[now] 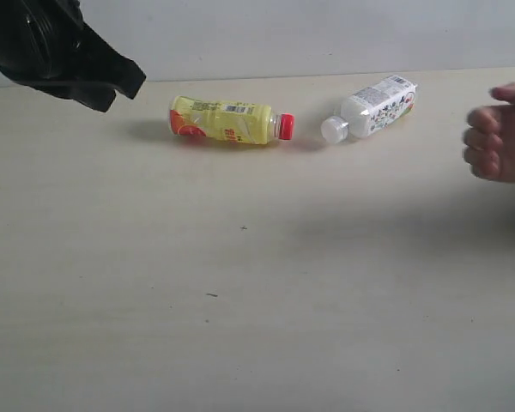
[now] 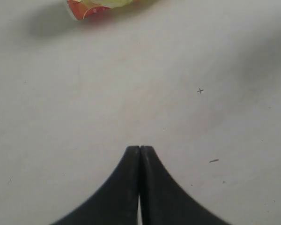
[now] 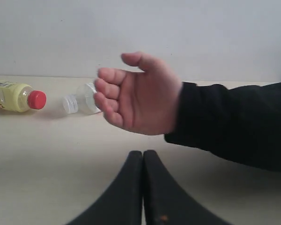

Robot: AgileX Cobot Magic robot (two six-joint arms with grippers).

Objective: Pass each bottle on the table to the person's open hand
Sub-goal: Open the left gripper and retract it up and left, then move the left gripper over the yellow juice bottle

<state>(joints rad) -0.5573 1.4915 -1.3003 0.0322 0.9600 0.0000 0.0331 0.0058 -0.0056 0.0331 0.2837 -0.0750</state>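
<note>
A yellow bottle (image 1: pixel 227 121) with a red cap lies on its side at the back of the table (image 1: pixel 240 300); its base shows in the left wrist view (image 2: pixel 103 5) and its cap end in the right wrist view (image 3: pixel 11 96). To its right lies a whitish bottle (image 1: pixel 373 107) with a white cap (image 3: pixel 82 101). The person's hand (image 1: pixel 498 133) hovers at the right edge with fingers curled, out of a black sleeve (image 3: pixel 140 96). My left gripper (image 2: pixel 140 148) is shut and empty, raised at the far left (image 1: pixel 124 81). Below the hand, my right gripper (image 3: pixel 143 152) is shut and empty. The other two bottles are out of view.
A pale wall (image 1: pixel 283 34) runs behind the table's back edge. A few small dark specks (image 1: pixel 243 227) mark the tabletop. The black sleeve (image 3: pixel 234 122) reaches across in front of the right gripper.
</note>
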